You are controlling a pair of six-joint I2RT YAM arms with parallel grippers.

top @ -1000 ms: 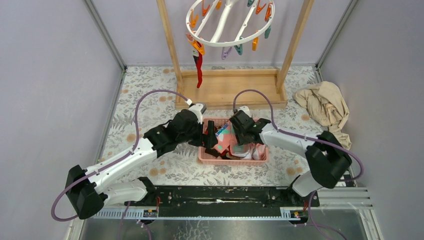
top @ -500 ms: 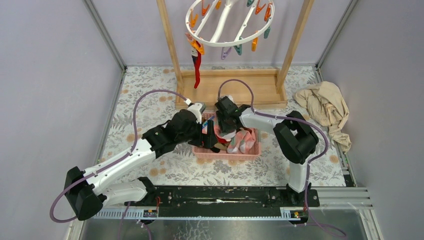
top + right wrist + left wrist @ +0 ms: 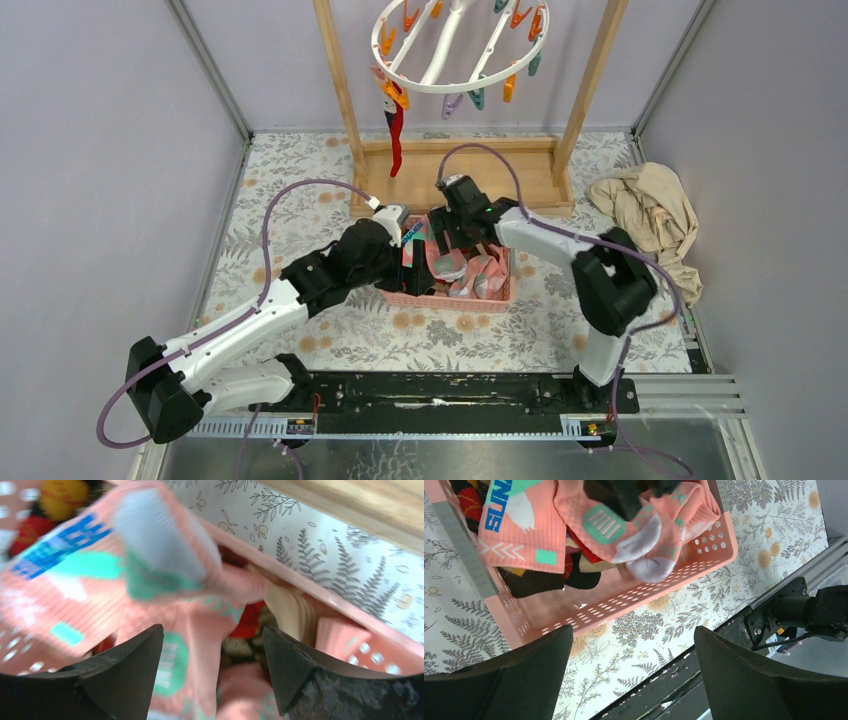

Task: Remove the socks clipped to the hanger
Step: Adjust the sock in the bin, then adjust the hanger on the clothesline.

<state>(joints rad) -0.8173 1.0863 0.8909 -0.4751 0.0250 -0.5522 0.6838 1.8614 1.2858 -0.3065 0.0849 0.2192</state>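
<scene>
Underneath: the counter is wearing a pale cloth printed with ferns and yellow flowers, reaching every wall.
Room: plain lilac walls are closing the counter in at 9, 12 and 3 o'clock, and metal posts are running up the corners.
Near edge: a black rail is lying at 6 o'clock, carrying both arm bases.
Wooden frame: it is standing at 12 o'clock, its flat base resting on the counter and its two uprights rising out of view.
Hanger: it is hanging between the uprights at 12 o'clock, with orange, teal and pink clips dangling from its white ring.
Red sock: it is dangling from a clip at the ring's 8 o'clock side, over the 9 o'clock end of the frame's base.
Pink basket: it is sitting mid-counter, just at 6 o'clock of the frame's base.
Pink socks: they are lying heaped in the basket, and a dark argyle sock is showing beneath them.
Beige cloth: it is lying crumpled at 3 o'clock, near the wall.
Left tool: it is hovering released at the basket's 9 o'clock end, fingers wide, with nothing between them.
Right tool: it is hovering over the basket's 12 o'clock rim with fingers spread; a blurred pink sock is lying under the gap, and no pinch is showing.
</scene>
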